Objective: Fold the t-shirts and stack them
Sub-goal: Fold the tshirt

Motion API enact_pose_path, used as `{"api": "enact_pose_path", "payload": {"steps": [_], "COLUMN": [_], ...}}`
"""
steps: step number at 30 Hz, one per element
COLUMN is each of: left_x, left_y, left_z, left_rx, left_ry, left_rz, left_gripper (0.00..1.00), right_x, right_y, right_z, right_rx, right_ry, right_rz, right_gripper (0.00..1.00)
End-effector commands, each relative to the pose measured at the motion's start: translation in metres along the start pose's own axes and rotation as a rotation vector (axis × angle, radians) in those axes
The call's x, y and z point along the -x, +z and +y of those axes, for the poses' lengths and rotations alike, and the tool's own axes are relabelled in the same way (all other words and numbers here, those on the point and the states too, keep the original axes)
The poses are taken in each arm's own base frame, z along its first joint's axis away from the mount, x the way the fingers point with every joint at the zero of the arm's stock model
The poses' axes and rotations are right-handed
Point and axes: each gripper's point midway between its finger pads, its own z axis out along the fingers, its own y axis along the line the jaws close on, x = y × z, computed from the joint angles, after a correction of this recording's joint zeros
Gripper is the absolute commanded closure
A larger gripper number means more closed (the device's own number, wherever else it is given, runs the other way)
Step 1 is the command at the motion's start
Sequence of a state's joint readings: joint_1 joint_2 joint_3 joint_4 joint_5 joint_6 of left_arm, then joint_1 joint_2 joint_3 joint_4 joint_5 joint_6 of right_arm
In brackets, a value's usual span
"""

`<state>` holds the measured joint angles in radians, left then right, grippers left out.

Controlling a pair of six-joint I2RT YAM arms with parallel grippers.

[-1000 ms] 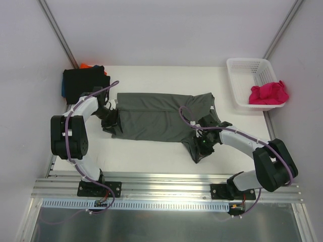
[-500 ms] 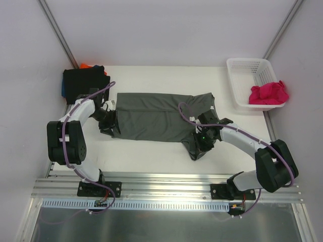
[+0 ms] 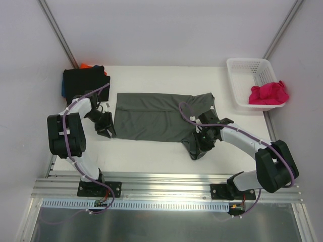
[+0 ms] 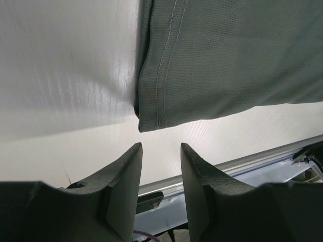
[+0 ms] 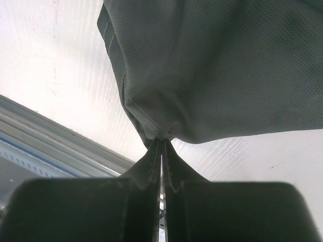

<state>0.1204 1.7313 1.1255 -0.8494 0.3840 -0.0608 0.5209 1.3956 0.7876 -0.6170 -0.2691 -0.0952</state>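
—White table [image 3: 166,75], the largest item, is logged first. Dark grey t-shirt [image 3: 151,118] is spread across its middle, long axis left to right, with a flap, probably a sleeve, drooped toward the near edge on the right.

—Confirmed. Folded stack [image 3: 83,79] is seen at the far left corner, black on top, orange and blue edges showing. White basket [image 3: 242,80] is set at the far right, with the magenta-pink t-shirt [image 3: 269,94] bunched over its near rim.

—Grippers?

—Right gripper [image 5: 162,141] is clamped on a pinch of the grey flap, with fabric squeezed between the fingers. Left gripper [image 4: 160,148] is held with jaws apart, nothing between them, just short of the hem corner [image 4: 147,121].

—Step judged: a fold of the grey shirt is being set up, and one, in half lengthwise, is completed already.

—Advice noted. The hem corner should be taken by the left fingers through both layers, low to the table, before anything is lifted. Both ends should then be raised together and carried evenly, so the cloth is not dragged or skewed. The right pinch looks thin, so slipping is to be watched for. The edge should be released only once laid flat.
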Motion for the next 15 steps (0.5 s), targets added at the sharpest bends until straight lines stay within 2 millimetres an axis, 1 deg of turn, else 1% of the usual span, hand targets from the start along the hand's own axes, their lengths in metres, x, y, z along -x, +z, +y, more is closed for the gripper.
{"api": "enact_pose_path", "payload": {"steps": [1, 12, 14, 15], "left_x": [0.007, 0.017, 0.016, 0.015], "left_y": [-0.004, 0.011, 0.013, 0.013], "left_z": [0.0, 0.001, 0.002, 0.002], "left_rx": [0.0, -0.024, -0.024, -0.023], "left_ry": [-0.015, -0.046, -0.051, -0.057], "left_rz": [-0.001, 0.048, 0.056, 0.059], "left_gripper": [0.64, 0.65, 0.67, 0.7], "right_x": [0.012, 0.021, 0.022, 0.022], "right_y": [-0.01, -0.014, -0.014, -0.014], "right_z": [0.0, -0.003, -0.004, -0.005], "right_rx": [-0.008, -0.014, -0.016, -0.017], "right_ry": [-0.02, -0.023, -0.024, -0.022], "right_rz": [-0.053, -0.076, -0.08, -0.08], "right_gripper": [1.0, 0.99, 1.0, 1.0]}}
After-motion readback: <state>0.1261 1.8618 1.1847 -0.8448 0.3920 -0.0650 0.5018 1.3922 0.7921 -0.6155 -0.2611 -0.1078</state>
